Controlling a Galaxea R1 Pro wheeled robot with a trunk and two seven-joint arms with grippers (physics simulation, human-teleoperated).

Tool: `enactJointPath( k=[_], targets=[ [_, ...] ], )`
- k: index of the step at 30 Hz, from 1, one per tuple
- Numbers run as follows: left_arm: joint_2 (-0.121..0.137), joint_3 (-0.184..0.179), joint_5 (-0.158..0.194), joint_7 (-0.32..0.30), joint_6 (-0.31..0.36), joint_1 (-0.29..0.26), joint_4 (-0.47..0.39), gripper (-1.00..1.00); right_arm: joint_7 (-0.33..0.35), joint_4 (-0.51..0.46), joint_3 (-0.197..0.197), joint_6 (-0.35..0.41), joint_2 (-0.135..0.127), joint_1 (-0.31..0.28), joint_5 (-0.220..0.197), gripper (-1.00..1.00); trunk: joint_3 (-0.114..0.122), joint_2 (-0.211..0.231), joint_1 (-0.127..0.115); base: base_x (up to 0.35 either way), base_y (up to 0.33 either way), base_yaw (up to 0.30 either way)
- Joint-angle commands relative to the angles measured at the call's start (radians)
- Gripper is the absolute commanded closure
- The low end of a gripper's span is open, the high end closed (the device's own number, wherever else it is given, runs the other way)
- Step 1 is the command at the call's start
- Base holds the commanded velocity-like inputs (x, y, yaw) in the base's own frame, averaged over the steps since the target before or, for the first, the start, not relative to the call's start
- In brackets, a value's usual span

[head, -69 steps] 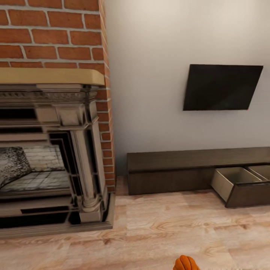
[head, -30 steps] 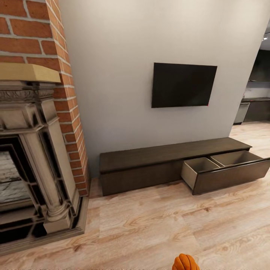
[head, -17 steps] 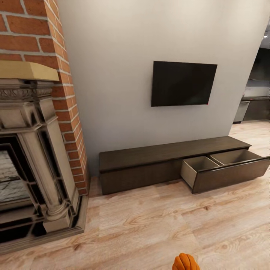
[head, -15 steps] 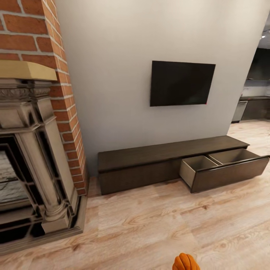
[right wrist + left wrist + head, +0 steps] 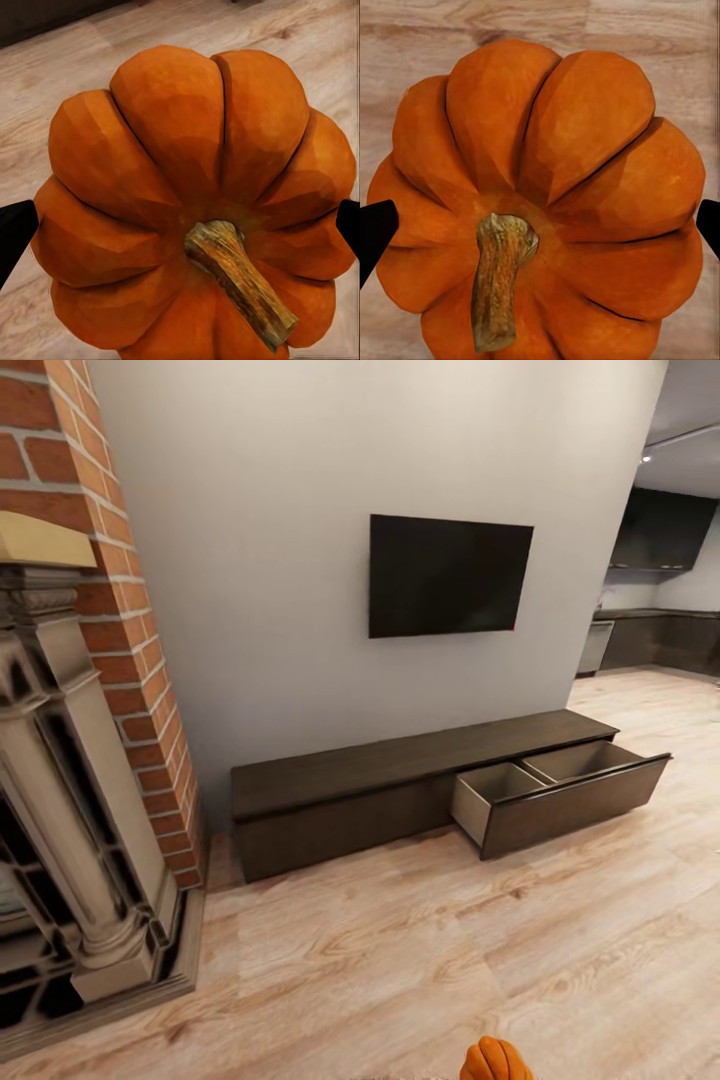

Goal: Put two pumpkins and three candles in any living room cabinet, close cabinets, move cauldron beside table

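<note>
- The left gripper (image 5: 540, 225) grasps a pumpkin (image 5: 547, 202): its two dark fingertips (image 5: 376, 232) press the ribbed flanks from opposite sides, the brown stem pointing back up toward the wrist and bare floorboards beyond.
- The right gripper (image 5: 180, 232) clasps the other pumpkin (image 5: 195, 202) in the same way, fingertips (image 5: 15, 229) on either flank, stem toward the camera and a little askew.
- From where I stand, one orange crown, a pumpkin (image 5: 495, 1060), pokes up at the bottom edge of the head view; which arm carries it I cannot tell.
- Ahead of both grippers, across open wood floor (image 5: 400, 950), lies the cabinet (image 5: 400, 780), its long axis running along the wall under the television (image 5: 450, 575).
- Its open drawer (image 5: 560, 790) juts toward the room at the right-hand end, well apart from the grippers, forward and to the right.
- That bearing decides the coming move, I judge: the right arm sits on the drawer's side, so its pumpkin should go in first.
- The fireplace (image 5: 70, 840) stands off to the left, away from that path.
</note>
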Motion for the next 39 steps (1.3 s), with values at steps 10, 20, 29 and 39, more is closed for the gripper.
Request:
enactJointPath(
  k=[10,20,29,39],
  targets=[
    [0.000,-0.010,0.001,0.011,-0.001,0.000,-0.001,1.00,-0.007,0.000,0.005,-0.001,-0.001,-0.001,-0.002,1.00,-0.011,0.000,0.000,0.000,0.000,-0.214],
    [0.000,-0.010,0.000,0.011,0.000,0.000,-0.001,1.00,-0.007,-0.002,0.003,-0.001,-0.013,-0.002,-0.004,1.00,-0.017,0.000,0.000,0.000,0.000,-0.261],
    [0.018,-0.012,-0.006,0.014,0.019,0.000,-0.112,1.00,-0.089,-0.155,-0.016,0.173,-0.037,-0.109,-0.121,1.00,-0.021,0.000,0.000,0.000,0.000,-0.272],
    [0.077,-0.004,0.001,0.017,0.528,-0.063,-0.466,1.00,-0.262,-0.182,-0.016,0.460,0.002,-0.334,-0.134,1.00,-0.026,0.000,0.000,0.000,0.000,-0.272]
  ],
)
